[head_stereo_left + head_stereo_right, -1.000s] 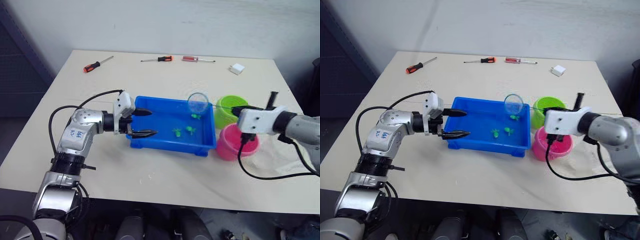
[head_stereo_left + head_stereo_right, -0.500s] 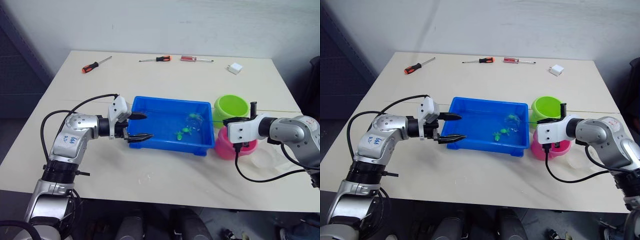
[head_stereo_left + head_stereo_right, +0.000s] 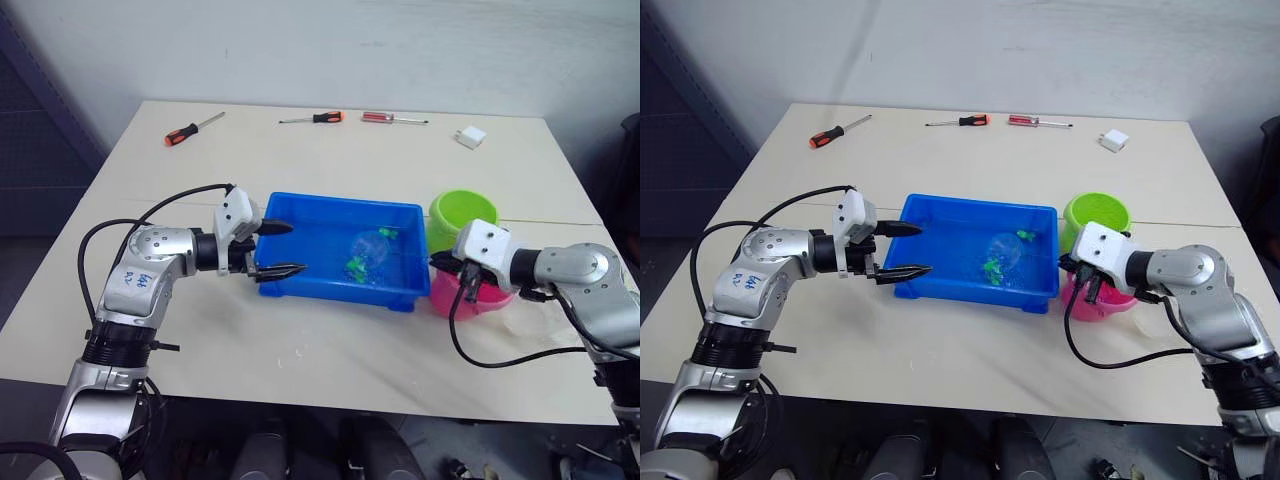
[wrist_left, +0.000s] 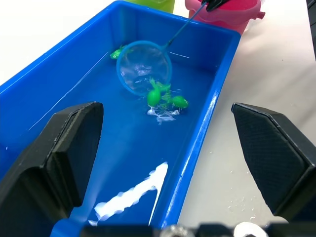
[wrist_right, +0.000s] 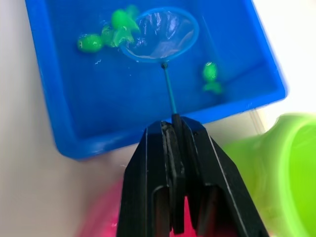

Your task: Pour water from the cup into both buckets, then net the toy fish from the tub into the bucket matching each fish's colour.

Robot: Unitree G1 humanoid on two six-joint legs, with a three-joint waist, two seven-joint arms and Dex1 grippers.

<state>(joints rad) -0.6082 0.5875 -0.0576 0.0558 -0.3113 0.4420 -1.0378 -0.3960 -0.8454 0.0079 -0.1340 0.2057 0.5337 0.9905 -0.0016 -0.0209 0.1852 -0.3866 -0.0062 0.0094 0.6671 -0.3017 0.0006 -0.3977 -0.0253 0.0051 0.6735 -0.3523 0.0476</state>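
Observation:
The blue tub holds water and three green toy fish, two of them together and one apart. The net's hoop is dipped into the tub right beside the pair. My right gripper is shut on the net's thin handle and hovers over the pink bucket. The green bucket stands just behind it. My left gripper is open, with both fingers above the tub's left wall. The clear cup is partly hidden behind my right arm.
At the table's far edge lie an orange-handled screwdriver, a second one, a red one and a white plug block. Cables loop from both wrists over the table.
The net has come down from above the tub's right end into the water and slid left to the two fish. My right gripper dropped lower with it. The left gripper has stayed put.

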